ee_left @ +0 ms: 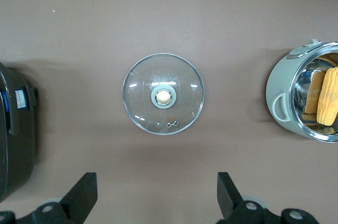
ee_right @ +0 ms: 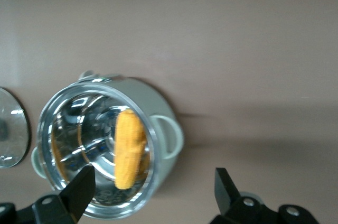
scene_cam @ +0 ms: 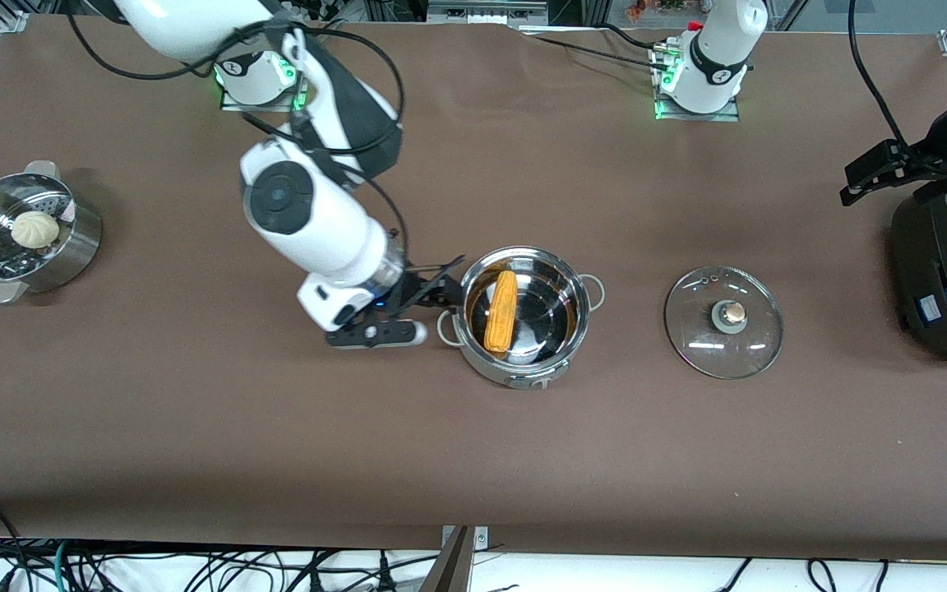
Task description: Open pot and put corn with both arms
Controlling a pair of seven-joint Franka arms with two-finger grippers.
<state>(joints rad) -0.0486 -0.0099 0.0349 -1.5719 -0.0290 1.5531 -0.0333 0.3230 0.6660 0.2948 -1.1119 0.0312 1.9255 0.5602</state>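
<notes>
One steel steamer (scene_cam: 25, 242) with a perforated insert is seen at the right arm's end of the brown bench (scene_cam: 194, 427), and one round white bun (scene_cam: 34, 229) lies in it. Two white jointed arms are counted. The right pincer (scene_cam: 446, 285) is held wide and empty high above the bench beside the one shiny round stainless-steel pot (scene_cam: 525, 316), by its grey loop handle; its fingertips (ee_right: 79, 189) are in full sight in the right wrist view. One yellow-orange corn cob (scene_cam: 501, 312) lies inside the pot, leaning on the inner wall, with its reflection seen in the steel. One round glass lid (scene_cam: 723, 321) with a grey-copper knob lies flat on the bench, apart from the pot, toward the left arm's end. The left pincer (ee_left: 156, 197) is held wide and empty above the bench near the lid; in the front view it is plainly seen by the black cooker. One big black cooker (scene_cam: 946, 279) is cut off at the edge
</notes>
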